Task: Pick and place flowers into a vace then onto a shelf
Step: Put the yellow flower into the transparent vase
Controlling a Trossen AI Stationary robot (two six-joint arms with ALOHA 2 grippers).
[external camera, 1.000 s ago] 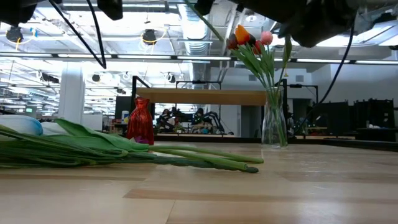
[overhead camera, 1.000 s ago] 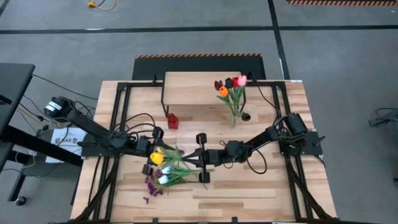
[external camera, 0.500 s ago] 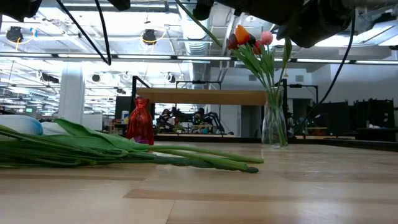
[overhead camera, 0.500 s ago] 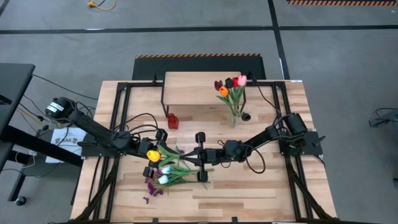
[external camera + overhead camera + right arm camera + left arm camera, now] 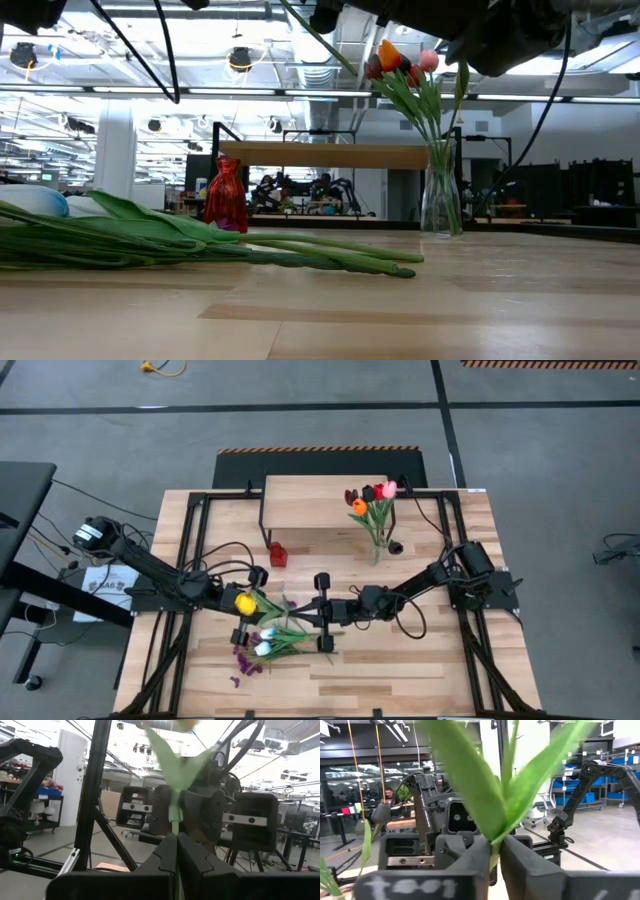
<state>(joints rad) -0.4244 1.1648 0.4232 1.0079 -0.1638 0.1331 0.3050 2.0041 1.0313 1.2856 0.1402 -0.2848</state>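
Holding tulips, seemingly glass vase

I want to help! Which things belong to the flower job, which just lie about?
Job: yellow green-stemmed tulip, clamped by left gripper and right gripper; loose pile of flowers; clear glass vase of tulips; wooden black-legged shelf.
Lying about: small red bottle-shaped vase.

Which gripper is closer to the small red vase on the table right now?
Left. The left gripper sits just in front of the red vase, while the right gripper is only slightly farther off.
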